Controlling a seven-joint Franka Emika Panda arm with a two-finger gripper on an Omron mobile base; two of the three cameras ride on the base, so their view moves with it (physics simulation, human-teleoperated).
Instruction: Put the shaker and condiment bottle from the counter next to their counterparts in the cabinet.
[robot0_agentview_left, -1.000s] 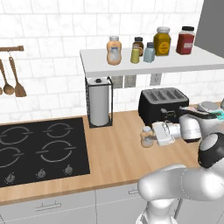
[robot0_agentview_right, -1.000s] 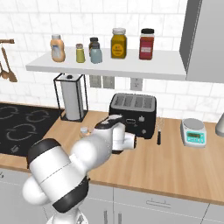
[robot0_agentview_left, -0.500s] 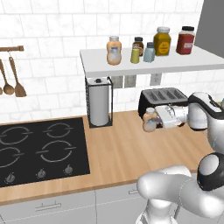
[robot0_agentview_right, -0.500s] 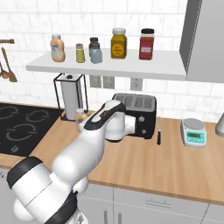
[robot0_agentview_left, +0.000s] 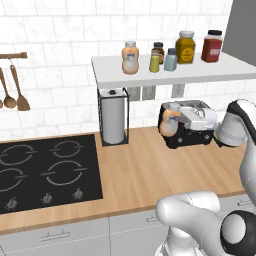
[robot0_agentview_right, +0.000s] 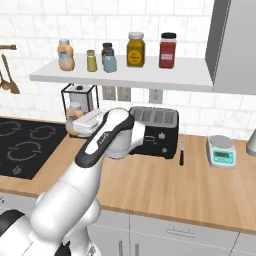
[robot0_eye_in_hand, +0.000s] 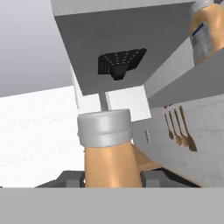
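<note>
My gripper (robot0_agentview_left: 176, 121) is shut on the condiment bottle (robot0_agentview_left: 169, 122), a peach-orange squeeze bottle with a pale cap, and holds it upright in the air in front of the toaster, below the cabinet shelf (robot0_agentview_left: 200, 75). The right base view shows the same bottle (robot0_agentview_right: 74, 117) in the gripper (robot0_agentview_right: 83, 123) beside the paper towel holder. In the hand view the bottle (robot0_eye_in_hand: 111, 154) stands between the fingertips (robot0_eye_in_hand: 70, 177). On the shelf stand the counterpart bottle (robot0_agentview_left: 130, 58), the olive-yellow shaker (robot0_agentview_left: 154, 62) and, right beside it, the blue-grey shaker (robot0_agentview_left: 170, 60).
A mustard jar (robot0_agentview_left: 185, 47) and a red jar (robot0_agentview_left: 212, 46) stand further right on the shelf. On the counter (robot0_agentview_left: 140, 175) are a black toaster (robot0_agentview_left: 192, 131), a paper towel holder (robot0_agentview_left: 113, 117), the hob (robot0_agentview_left: 45, 170) and a scale (robot0_agentview_right: 222, 151). Utensils (robot0_agentview_left: 15, 95) hang at the left.
The arm has lifted the held bottle from just above the counter up to toaster height, shifting it slightly toward the paper towel holder. The things on the shelf have not moved.
</note>
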